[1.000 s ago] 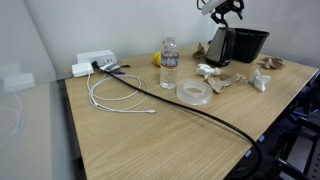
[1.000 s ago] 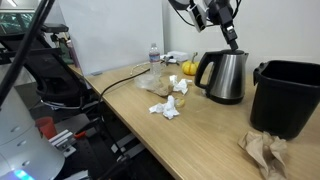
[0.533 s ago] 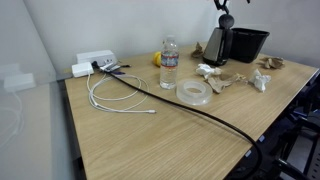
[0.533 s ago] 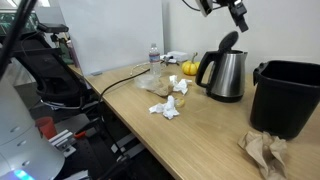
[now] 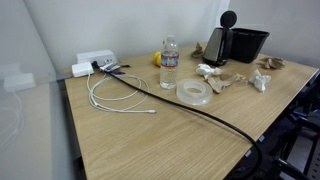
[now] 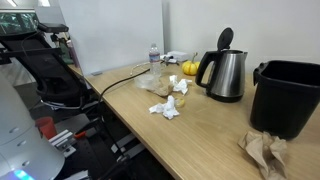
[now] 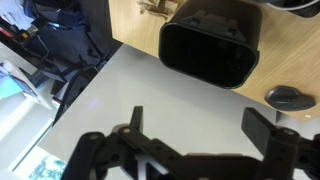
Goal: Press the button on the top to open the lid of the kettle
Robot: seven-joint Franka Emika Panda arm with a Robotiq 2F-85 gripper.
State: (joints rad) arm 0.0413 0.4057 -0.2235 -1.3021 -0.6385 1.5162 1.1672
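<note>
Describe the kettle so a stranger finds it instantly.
Start at the light wooden table and find the big black rectangular tub on it. Near the tub is the small grey-sided jug-shaped kettle; it alone has a round black lid standing upright.

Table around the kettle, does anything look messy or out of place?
Yes: crumpled white tissues lie scattered beside the kettle, and a wad of brown paper sits at the table edge by the black tub. The kettle's lid stands open.
</note>
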